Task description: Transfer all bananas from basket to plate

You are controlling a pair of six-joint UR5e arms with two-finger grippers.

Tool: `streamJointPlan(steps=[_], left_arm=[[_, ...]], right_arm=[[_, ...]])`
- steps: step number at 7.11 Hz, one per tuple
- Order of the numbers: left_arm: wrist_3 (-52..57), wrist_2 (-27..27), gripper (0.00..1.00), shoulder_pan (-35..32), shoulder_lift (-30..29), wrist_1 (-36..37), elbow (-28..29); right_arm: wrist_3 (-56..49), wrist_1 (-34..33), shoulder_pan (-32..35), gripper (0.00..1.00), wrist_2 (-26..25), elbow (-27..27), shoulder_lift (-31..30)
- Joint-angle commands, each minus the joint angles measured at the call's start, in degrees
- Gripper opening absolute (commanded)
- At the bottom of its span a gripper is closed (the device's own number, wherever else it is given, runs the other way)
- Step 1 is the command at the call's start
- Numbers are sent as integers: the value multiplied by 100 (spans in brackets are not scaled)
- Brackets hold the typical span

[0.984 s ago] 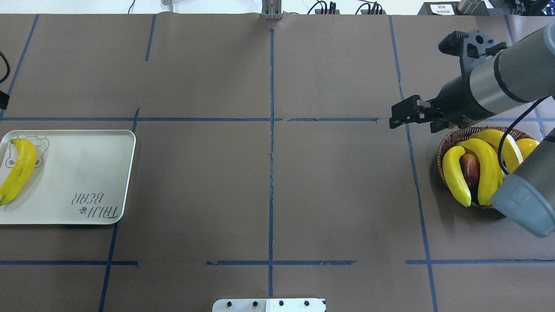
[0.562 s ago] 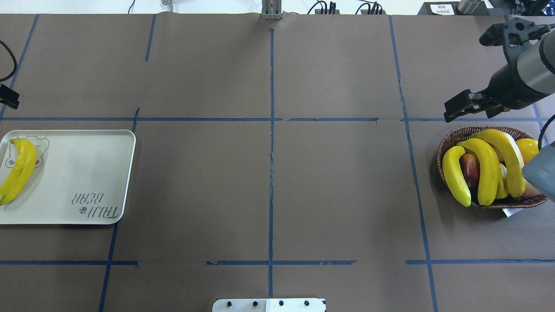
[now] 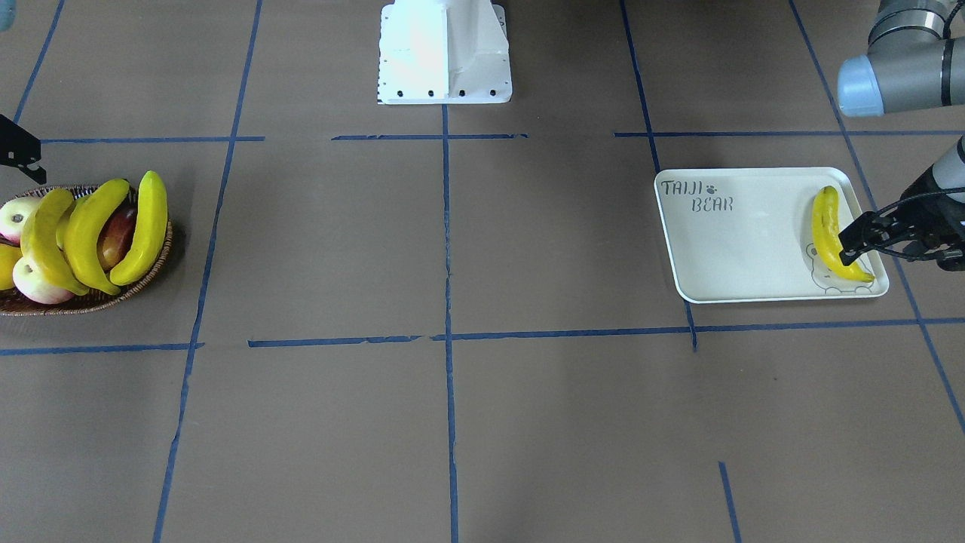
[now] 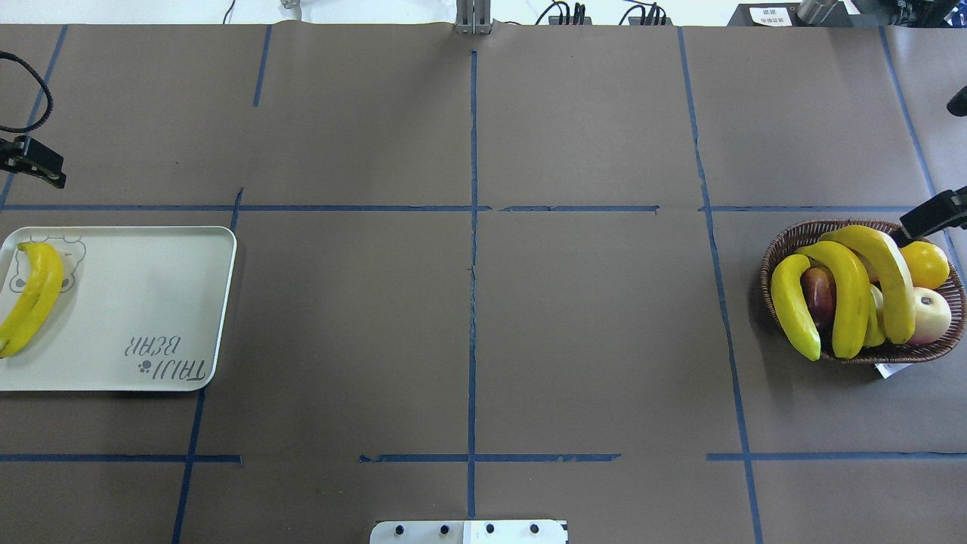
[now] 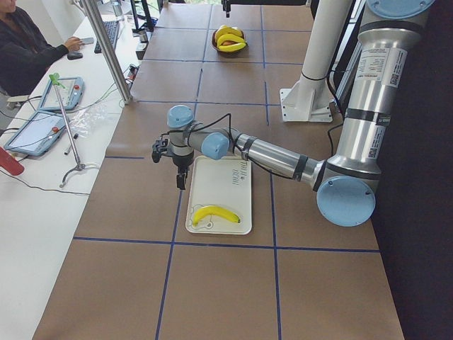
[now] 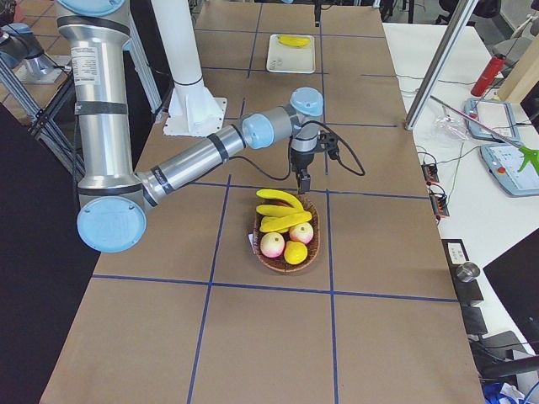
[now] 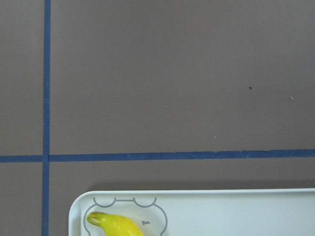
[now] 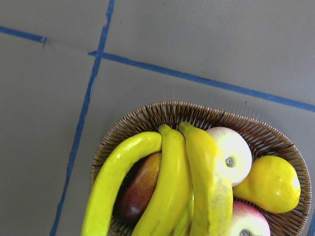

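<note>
One yellow banana (image 4: 30, 298) lies at the left end of the cream plate (image 4: 151, 302), over the bear drawing; it also shows in the front view (image 3: 831, 230). Three bananas (image 4: 850, 295) lie side by side across the wicker basket (image 4: 772, 261) at the far right. My left gripper (image 3: 848, 245) hangs just beyond the plate's far left corner, empty, and its jaws look parted. My right gripper (image 4: 918, 219) hovers over the basket's far right rim, mostly out of the overhead view; I cannot tell if it is open.
The basket also holds a dark red mango (image 4: 820, 295), a pink-white apple (image 4: 931, 313) and a round yellow fruit (image 4: 925, 264). A white tag (image 4: 891, 370) sticks out under it. The robot base (image 3: 445, 53) stands mid-table. An operator (image 5: 28, 49) sits beside the table.
My right arm has drawn back to the right, from left of the basket to its far right rim, uncovering the basket. My left gripper has edged a little into the overhead view.
</note>
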Motion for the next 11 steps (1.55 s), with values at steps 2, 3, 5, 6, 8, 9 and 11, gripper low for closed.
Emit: streamJointPlan(steps=[2, 3, 5, 6, 8, 9, 11], left_arm=[[-751, -62, 100, 386, -134, -41, -44], [-969, -106, 100, 439, -160, -42, -45], [-989, -89, 100, 553, -161, -50, -141], [-1024, -80, 100, 554, -161, -50, -141], [-1068, -88, 100, 563, -161, -50, -150], [-1060, -89, 100, 563, -161, -50, -150], [-1068, -97, 100, 563, -169, -50, -159]], right_arm=[[-244, 1289, 73, 100, 367, -998, -146], [-173, 1628, 73, 100, 385, -1178, -190], [72, 1657, 73, 100, 385, -1433, -199], [65, 1657, 65, 100, 394, -1469, -216], [56, 1666, -197, 100, 421, -1470, -295], [47, 1640, -347, 100, 421, -1478, -304], [29, 1640, -471, 100, 429, -1522, -365]])
